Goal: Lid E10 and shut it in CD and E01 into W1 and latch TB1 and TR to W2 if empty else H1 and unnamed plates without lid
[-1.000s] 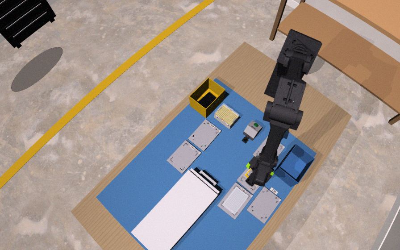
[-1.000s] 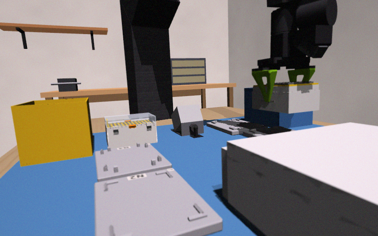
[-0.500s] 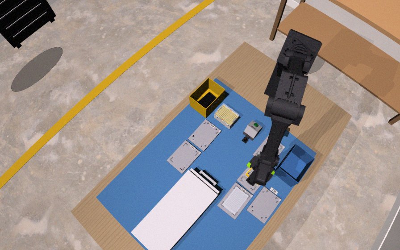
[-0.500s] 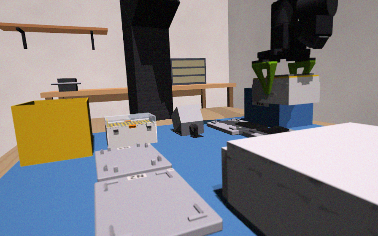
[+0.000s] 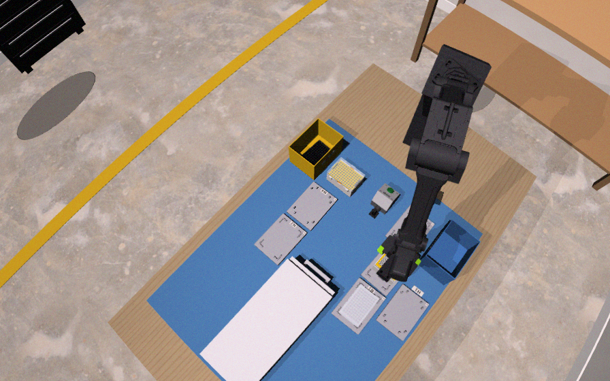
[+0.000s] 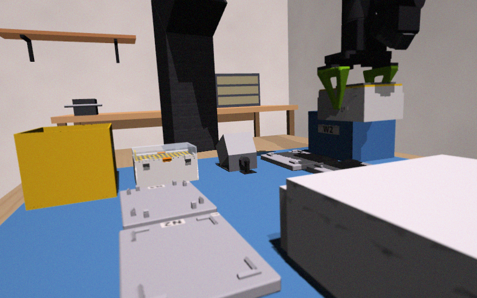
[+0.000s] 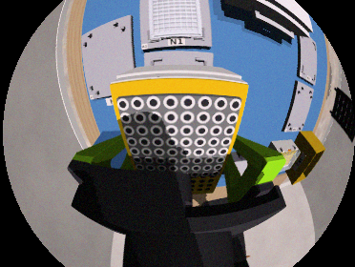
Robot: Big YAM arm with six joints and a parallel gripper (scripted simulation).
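Observation:
My gripper (image 5: pixel 399 255) (image 6: pixel 356 92) (image 7: pixel 178 133) is shut on the tip rack TR (image 5: pixel 381 260) (image 6: pixel 372 103) (image 7: pixel 180 128), a white box with a yellow-rimmed top. I hold it level, well above the mat, next to the blue bin W2 (image 5: pixel 463 258) (image 6: pixel 372 140). In the wrist view most of the rack's holes hold tips. The yellow bin W1 (image 5: pixel 310 164) (image 6: pixel 66 165) holds a black plate (image 5: pixel 314 152). The tip box TB1 (image 5: pixel 344 175) (image 6: pixel 165 165) stands beside W1. The green key DONE (image 5: pixel 389 191) sits on its grey housing (image 6: pixel 237 150).
A white plate (image 5: pixel 358 305) (image 7: pixel 173 10) lies on nest N1. The white cooler CD (image 5: pixel 265 323) (image 6: pixel 386 210) takes up the front of the mat. Nest N2 (image 6: pixel 189 256) and the nest behind it (image 6: pixel 161 204) are bare. A grey nest (image 5: pixel 402 309) lies beside N1.

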